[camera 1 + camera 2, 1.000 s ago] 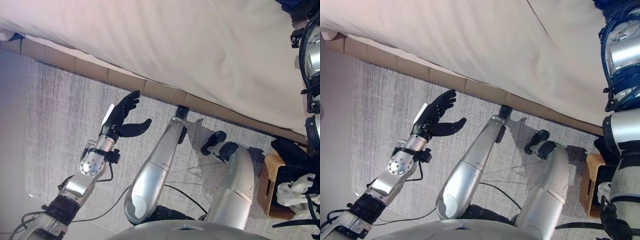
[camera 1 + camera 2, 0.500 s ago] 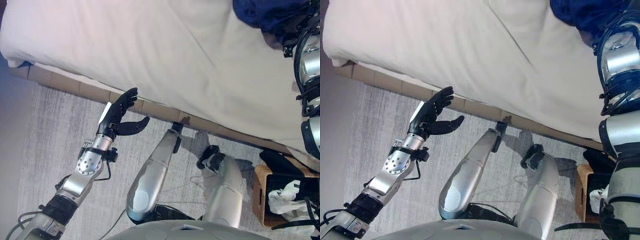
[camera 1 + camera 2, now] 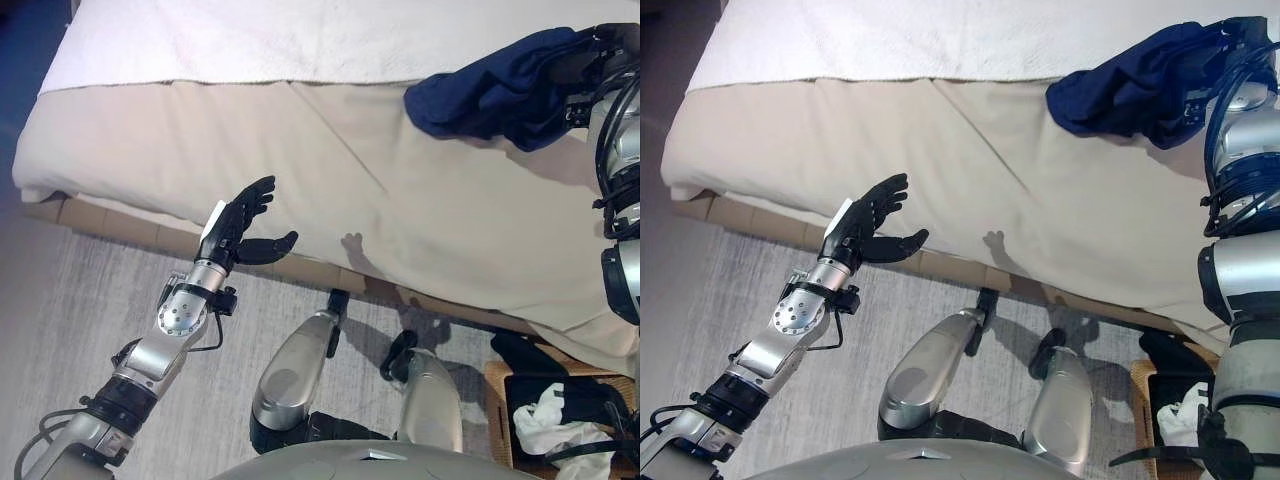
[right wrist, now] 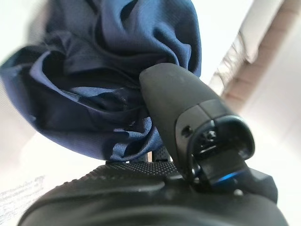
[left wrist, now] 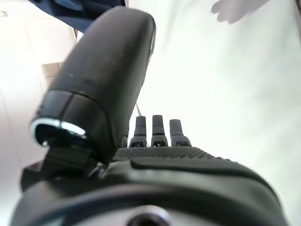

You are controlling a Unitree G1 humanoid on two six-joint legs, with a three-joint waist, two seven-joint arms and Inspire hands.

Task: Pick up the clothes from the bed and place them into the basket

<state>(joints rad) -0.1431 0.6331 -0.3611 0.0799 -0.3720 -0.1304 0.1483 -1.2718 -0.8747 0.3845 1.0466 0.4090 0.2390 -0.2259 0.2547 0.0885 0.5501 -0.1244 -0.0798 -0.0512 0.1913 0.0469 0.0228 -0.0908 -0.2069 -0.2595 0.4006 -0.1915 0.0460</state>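
A navy garment [image 3: 490, 95] hangs bunched over the beige bed sheet [image 3: 300, 150] at the far right. My right hand [image 3: 598, 55] holds its right end. In the right wrist view my thumb [image 4: 181, 106] presses into the navy folds [image 4: 94, 70], with cloth bunched between thumb and palm. My left hand [image 3: 240, 225] is open and empty, held in the air by the bed's near edge; it also shows in the left wrist view [image 5: 188, 165]. A wicker basket [image 3: 497, 385] stands on the floor at the lower right.
The basket holds a white cloth [image 3: 545, 420] and a dark one. A white towel-like cover [image 3: 300, 40] lies across the far part of the bed. A grey rug [image 3: 80, 300] covers the floor before the bed's tan base [image 3: 120, 228].
The camera has tilted up, so more of the bed and the whole navy garment show. My left hand stays open; my right hand has closed on the garment and lifted it.
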